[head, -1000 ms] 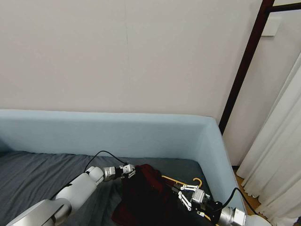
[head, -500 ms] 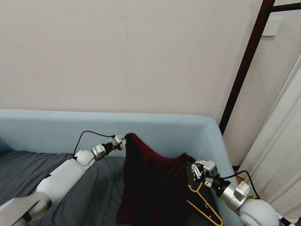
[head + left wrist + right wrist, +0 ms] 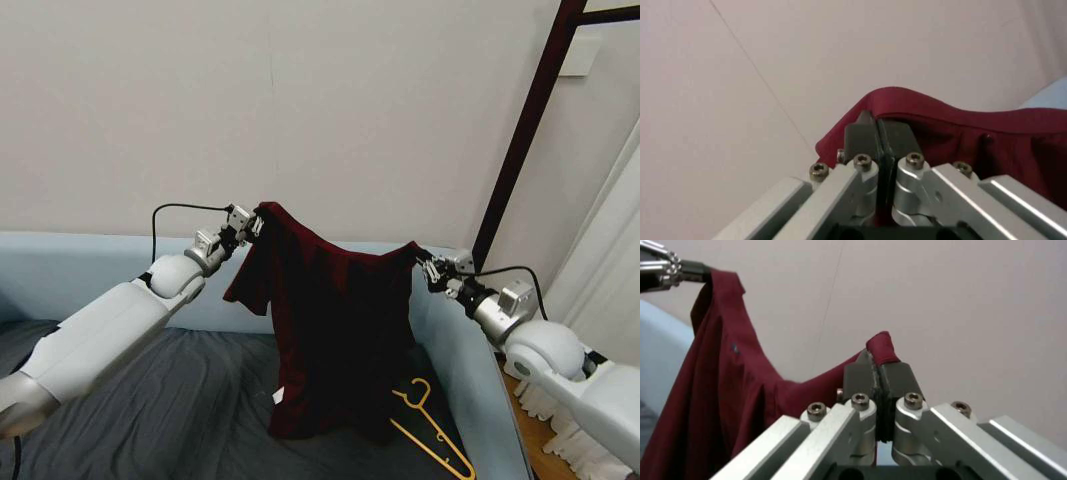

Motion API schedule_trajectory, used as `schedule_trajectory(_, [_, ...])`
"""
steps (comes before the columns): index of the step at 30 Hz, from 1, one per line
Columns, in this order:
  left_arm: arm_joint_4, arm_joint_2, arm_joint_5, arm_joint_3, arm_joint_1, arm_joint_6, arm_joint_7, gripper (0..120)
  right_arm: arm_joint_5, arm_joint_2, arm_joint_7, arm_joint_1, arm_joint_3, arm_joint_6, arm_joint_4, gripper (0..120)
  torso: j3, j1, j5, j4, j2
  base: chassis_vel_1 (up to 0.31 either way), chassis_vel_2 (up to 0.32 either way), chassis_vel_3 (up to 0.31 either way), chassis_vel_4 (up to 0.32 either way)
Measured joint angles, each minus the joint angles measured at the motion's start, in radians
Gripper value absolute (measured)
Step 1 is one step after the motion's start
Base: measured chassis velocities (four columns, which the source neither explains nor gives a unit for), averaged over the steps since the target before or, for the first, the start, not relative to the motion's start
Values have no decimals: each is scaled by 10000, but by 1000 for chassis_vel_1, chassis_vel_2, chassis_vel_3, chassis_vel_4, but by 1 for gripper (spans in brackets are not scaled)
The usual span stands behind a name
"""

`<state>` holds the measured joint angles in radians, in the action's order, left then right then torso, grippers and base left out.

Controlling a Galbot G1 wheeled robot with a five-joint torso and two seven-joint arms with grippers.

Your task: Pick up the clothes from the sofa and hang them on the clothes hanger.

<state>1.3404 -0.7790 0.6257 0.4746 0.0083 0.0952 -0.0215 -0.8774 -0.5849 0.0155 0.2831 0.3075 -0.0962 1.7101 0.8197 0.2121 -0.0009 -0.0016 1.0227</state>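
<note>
From where I stand, the left gripper [image 3: 252, 224] is clamped tight on one shoulder of a dark red shirt [image 3: 340, 330], holding it up against the wall, above the back edge of the pale blue sofa [image 3: 100, 272]. The right gripper [image 3: 425, 262] pinches the other shoulder a little lower, over the sofa's right back corner. The shirt hangs spread between them, neckline sagging and one sleeve drooping under the left gripper, its hem low over the grey seat. A yellow hanger [image 3: 432, 432] lies flat on the seat near the sofa's right edge, just beside the hem.
</note>
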Motion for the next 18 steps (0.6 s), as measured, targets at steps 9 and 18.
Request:
schedule_trajectory(9, [1184, 965, 461, -16, -309, -218, 119, 0, -463, -391, 173, -1224, 752, 9, -236, 0, 1, 2, 0, 3, -1, 0, 0, 0, 0])
schedule_trajectory(18, [5146, 4411, 1021, -3615, 3129, -663, 215, 0, -1082, 1050, 564, 1509, -1496, 503, 3073, 0, -6, -5, 7, 12, 3, 0, 0, 0, 0])
